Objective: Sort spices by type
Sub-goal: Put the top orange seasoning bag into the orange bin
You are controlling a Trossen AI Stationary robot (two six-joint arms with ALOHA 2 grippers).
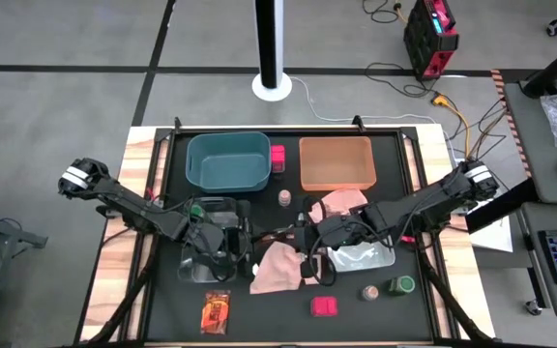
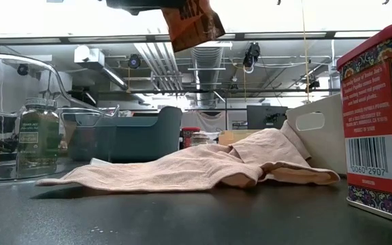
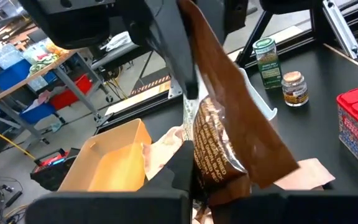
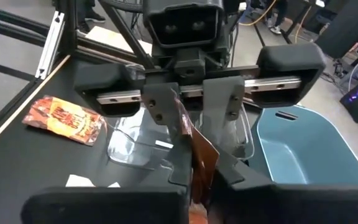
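A brown packet [image 3: 229,137] hangs in the air over the table's middle, between my two grippers. It also shows at the top of the low view [image 2: 192,27]. My left gripper [image 3: 197,180] comes from the left [image 1: 249,235] and my right gripper [image 4: 202,171] from the right [image 1: 303,235]. They face each other, both shut on the packet. An orange-red packet [image 1: 217,311] lies flat near the near edge. Pink boxes [image 1: 324,306] [image 1: 278,157], pinkish-topped jars [image 1: 369,292] [image 1: 284,199] and a green-lidded jar [image 1: 401,285] stand on the table. My left gripper holds the brown packet by one end [image 3: 213,177], coming level from the table's left. One finger [image 3: 179,168] lies against the packet; the packet hides the other. The packet is lifted clear of the table. My right gripper pinches the opposite end of the packet [image 4: 199,158] between its two fingers, level from the table's right. In the left wrist view one finger [image 3: 179,68] lies along that end. The packet stands edge-on between the fingers, clear of the table.
The teal bin [image 1: 228,159] and orange bin [image 1: 336,162] sit at the far side. A clear bin [image 1: 211,256] holding a green-lidded jar [image 2: 38,136] lies under the left arm, and another bin [image 1: 361,255] under the right. Pink cloth [image 1: 278,271] lies crumpled below the grippers.
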